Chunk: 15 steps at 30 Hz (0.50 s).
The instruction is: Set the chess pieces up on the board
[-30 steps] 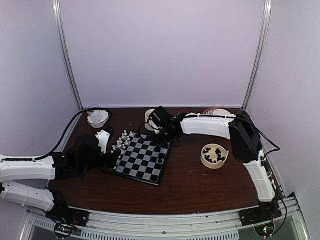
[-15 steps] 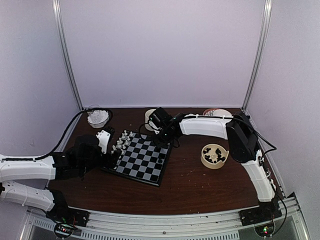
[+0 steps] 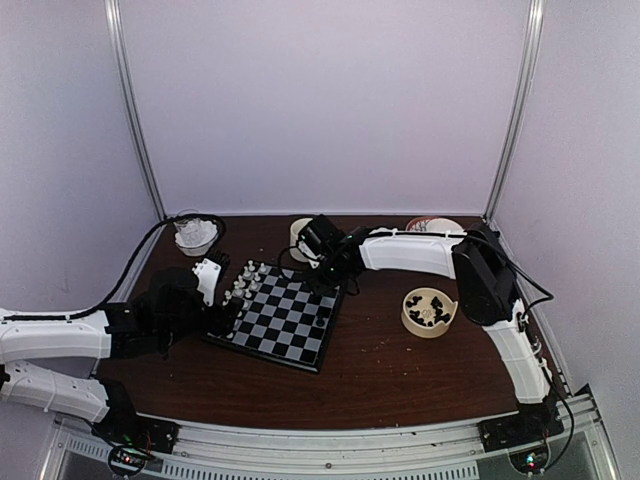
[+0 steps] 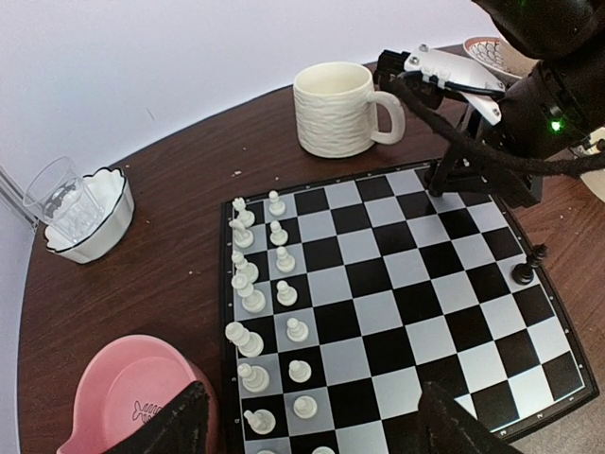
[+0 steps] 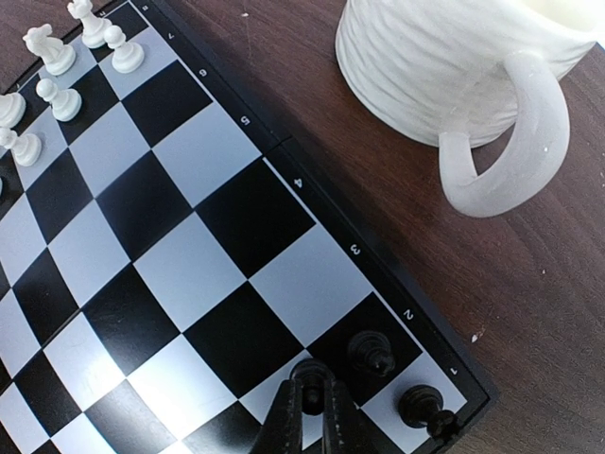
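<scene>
The board's middle lies bare. White pieces line its left edge; the right pincer, gripping a black piece, blocks the far corner.

**Arm hardware: visual condition**

Left arm and right arm: smooth white link shells, black joint housings. Black cables exposed on both. Black base plates carry small green and red lights. The right wrist shows a white cover plate and one green light. Right gripper fingers slim, black.
</scene>
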### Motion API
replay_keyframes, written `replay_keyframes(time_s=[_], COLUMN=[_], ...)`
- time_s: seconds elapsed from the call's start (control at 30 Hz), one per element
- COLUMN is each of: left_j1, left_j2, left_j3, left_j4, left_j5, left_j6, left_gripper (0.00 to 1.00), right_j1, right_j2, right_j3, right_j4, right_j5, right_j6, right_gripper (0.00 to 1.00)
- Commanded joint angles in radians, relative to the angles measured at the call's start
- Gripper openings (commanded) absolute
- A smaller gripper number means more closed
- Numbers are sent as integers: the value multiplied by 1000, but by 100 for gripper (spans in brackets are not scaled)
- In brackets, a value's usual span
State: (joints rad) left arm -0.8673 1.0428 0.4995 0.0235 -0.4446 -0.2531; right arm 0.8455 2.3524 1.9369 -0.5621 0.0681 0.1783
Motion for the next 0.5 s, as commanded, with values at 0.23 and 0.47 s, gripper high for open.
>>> replay_keyframes(time_s=[0.23,0.47], left_j1=[5,5], left_j2=[7,6], left_j3=[30,30], left_j4=[6,4], left_j5=[6,4], left_j6=[-10,-9], left_gripper=[76,76], right_j1=[-5,-5], right_j2=[-53,-69], right_j3=[-53,-74], right_j4=[-4,2], right_j5=[-31,-40], right_j6=[4,7], right_gripper=[7,7])
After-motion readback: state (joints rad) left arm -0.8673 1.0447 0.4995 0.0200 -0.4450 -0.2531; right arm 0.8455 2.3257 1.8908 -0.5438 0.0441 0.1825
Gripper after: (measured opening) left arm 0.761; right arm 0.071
